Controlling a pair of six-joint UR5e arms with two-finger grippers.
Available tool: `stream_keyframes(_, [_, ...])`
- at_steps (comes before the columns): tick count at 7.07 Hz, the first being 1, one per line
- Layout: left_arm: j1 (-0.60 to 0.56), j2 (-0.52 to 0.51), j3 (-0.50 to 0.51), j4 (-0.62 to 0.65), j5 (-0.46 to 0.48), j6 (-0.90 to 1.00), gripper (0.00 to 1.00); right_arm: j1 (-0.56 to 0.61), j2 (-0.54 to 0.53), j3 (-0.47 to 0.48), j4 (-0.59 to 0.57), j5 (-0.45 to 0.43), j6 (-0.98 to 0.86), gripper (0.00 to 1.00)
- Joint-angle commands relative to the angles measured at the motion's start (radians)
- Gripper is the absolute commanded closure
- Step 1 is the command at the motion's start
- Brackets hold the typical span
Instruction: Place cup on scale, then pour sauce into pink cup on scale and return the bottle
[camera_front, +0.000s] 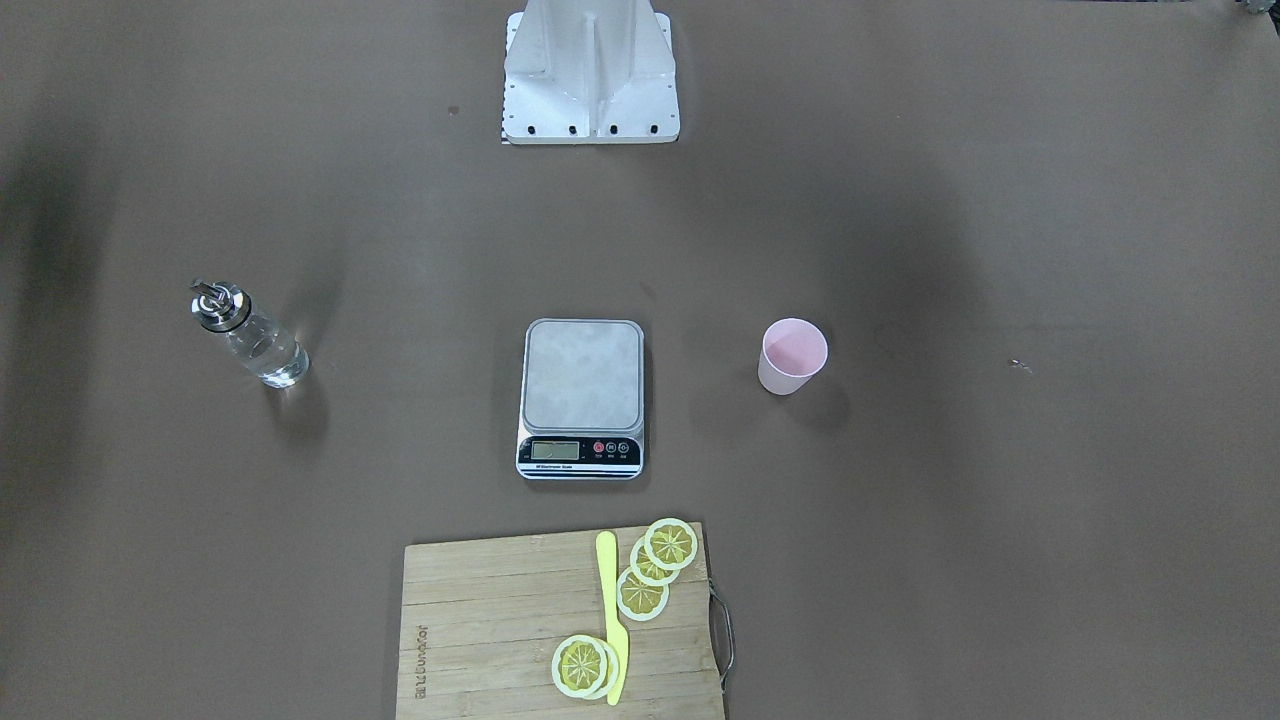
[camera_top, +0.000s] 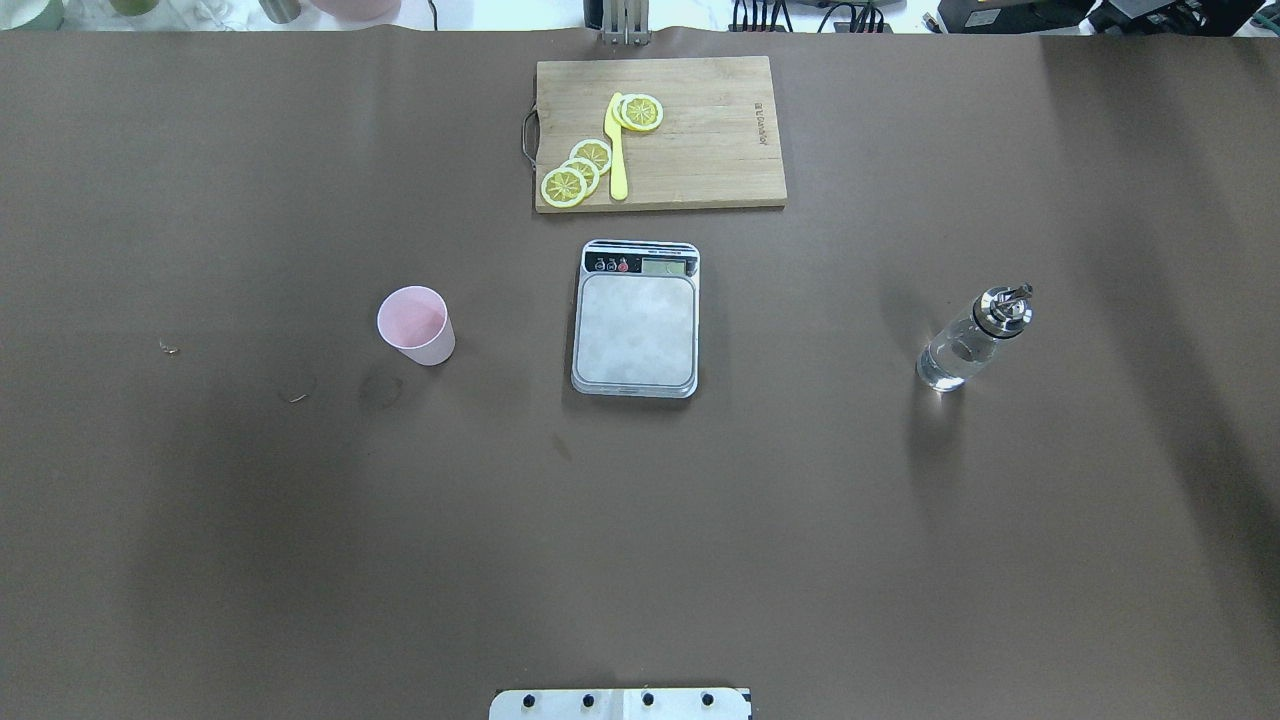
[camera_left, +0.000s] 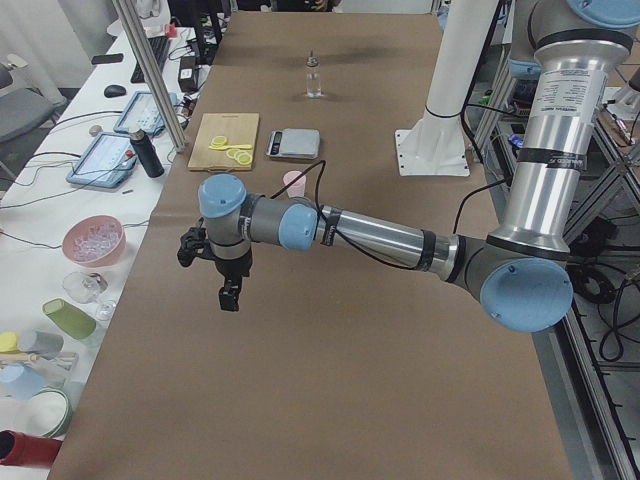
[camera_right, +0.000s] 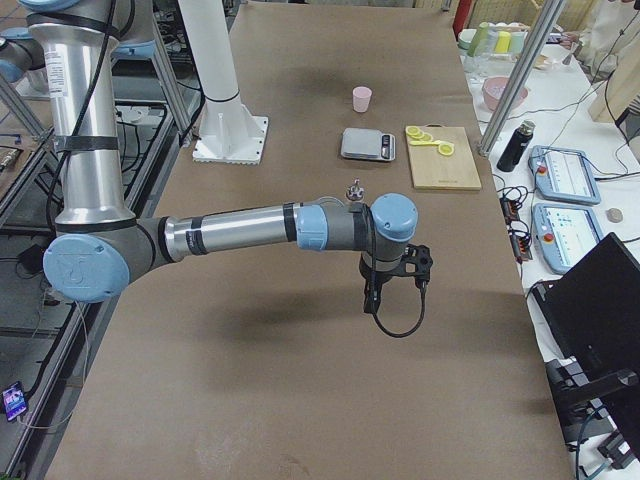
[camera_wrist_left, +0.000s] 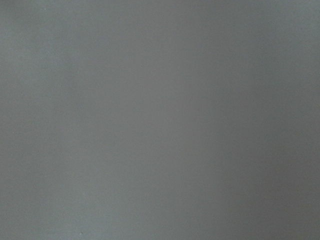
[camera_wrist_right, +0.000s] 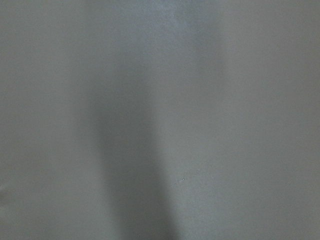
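Scale (camera_top: 636, 318) at the centre of the table (camera_top: 300, 550), display end away from the robot base (camera_top: 620, 705). Cup (camera_top: 416, 325) stands well apart on the robot's left of it; bottle (camera_top: 972, 338) stands farther off on the robot's right. Beyond the scale lies a cutting board (camera_top: 700, 130), bearing a knife (camera_top: 616, 150) with lemon slices (camera_top: 578, 175) on either side.

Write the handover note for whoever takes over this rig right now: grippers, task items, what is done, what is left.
The left gripper hangs over the table with nothing in it; open or shut cannot be told.
The right gripper is the same at the other end.
The cup stands upright on the robot's left of the scale, apart from it; the platform is bare.
The bottle stands upright on the robot's right, with the sauce inside.
Done: nothing.
Left: cup onto scale, pour, return bottle.
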Motion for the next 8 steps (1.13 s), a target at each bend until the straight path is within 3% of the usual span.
stream_keyframes(1, [0.152,-0.036,-0.153,-0.008,-0.002,-0.307,0.03,-0.001,0.071,0.031,0.004,0.001,0.003,0.00])
stream_keyframes(3, [0.374,-0.147,-0.229,-0.002,0.040,-0.701,0.02,-0.003,0.117,0.025,0.000,0.004,0.006,0.00])
stream_keyframes(4, [0.515,-0.209,-0.218,-0.006,0.144,-0.874,0.02,-0.012,0.116,0.030,0.004,0.002,0.010,0.00])
stream_keyframes(6, [0.668,-0.225,-0.205,-0.053,0.238,-0.987,0.02,-0.018,0.105,0.037,0.009,0.040,0.041,0.00])
stream_keyframes(7, [0.702,-0.225,-0.170,-0.136,0.269,-1.038,0.02,-0.009,0.087,0.062,0.068,0.083,0.044,0.00])
stream_keyframes(8, [0.728,-0.225,-0.147,-0.187,0.298,-1.087,0.02,-0.012,0.093,0.068,0.122,0.064,0.044,0.00])
